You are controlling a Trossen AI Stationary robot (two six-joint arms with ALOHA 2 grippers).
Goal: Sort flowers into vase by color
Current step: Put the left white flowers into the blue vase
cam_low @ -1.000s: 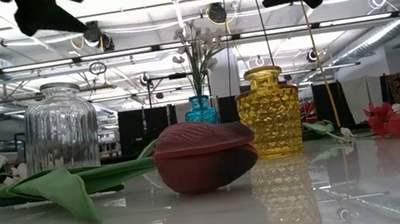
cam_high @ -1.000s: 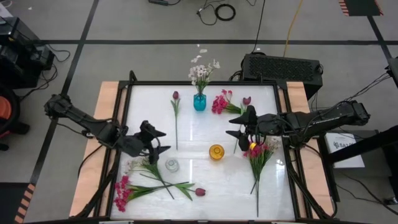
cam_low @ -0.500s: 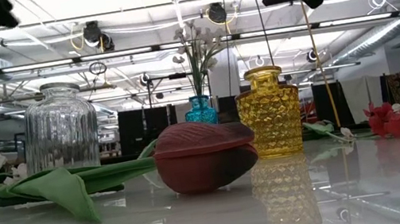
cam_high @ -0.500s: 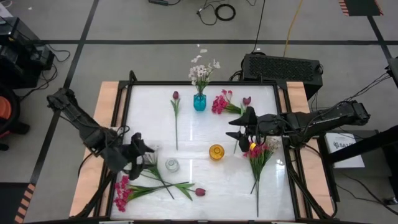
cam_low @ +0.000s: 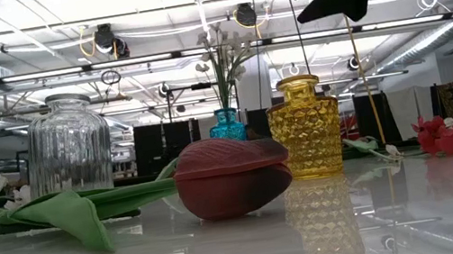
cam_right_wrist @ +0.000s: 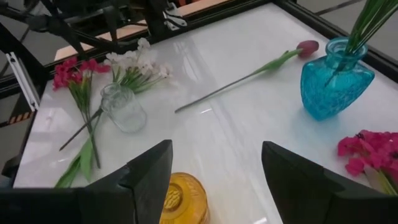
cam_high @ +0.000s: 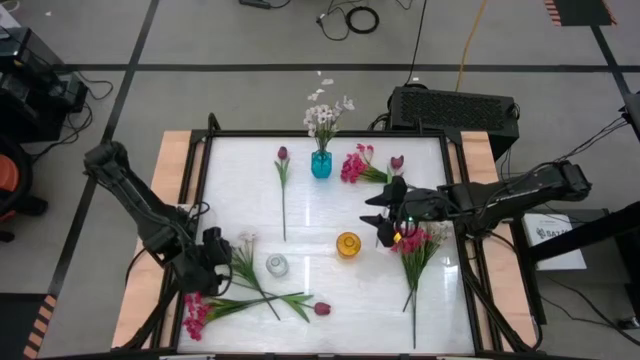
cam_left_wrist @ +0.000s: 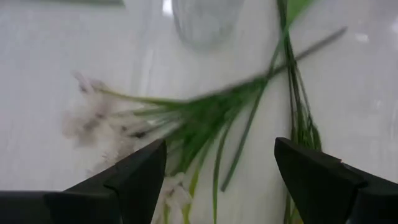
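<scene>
Three vases are seen on the glossy white table top [cam_high: 320, 215]. The faceted blue glass vase [cam_high: 321, 164] holds a spray of small white-pink blossoms [cam_high: 325, 113] on green stems. The ribbed clear glass jar [cam_high: 277, 265] looks empty. Whether anything sits in the knobbly amber glass vase [cam_high: 347, 245] cannot be told from the high view; in the low view two thin cables are seen hanging behind its neck.

Left gripper [cam_high: 205, 262]: fingers are held spread, nothing pinched. It is positioned low at the table's edge. A loose white-pink spray with grassy leaves [cam_left_wrist: 99, 121] lies directly ahead of and beneath the fingers, between them in the left wrist view; no contact is seen. The clear jar stands just beyond that spray. A magenta bloom cluster [cam_high: 195, 310] lies close to the gripper, toward the table's front edge, w/ a dark maroon tulip [cam_high: 321, 309] farther along the same bunch of stems.

Right gripper [cam_high: 385, 215]: fingers are spread, nothing held. It is raised above the table; the amber vase sits just ahead of and below it. Another magenta & white bunch [cam_high: 418, 245] lies beside it. A maroon tulip on a long green stem [cam_high: 283, 180] lies farther ahead, and a magenta cluster [cam_high: 353, 165] sits near the blue vase.
</scene>
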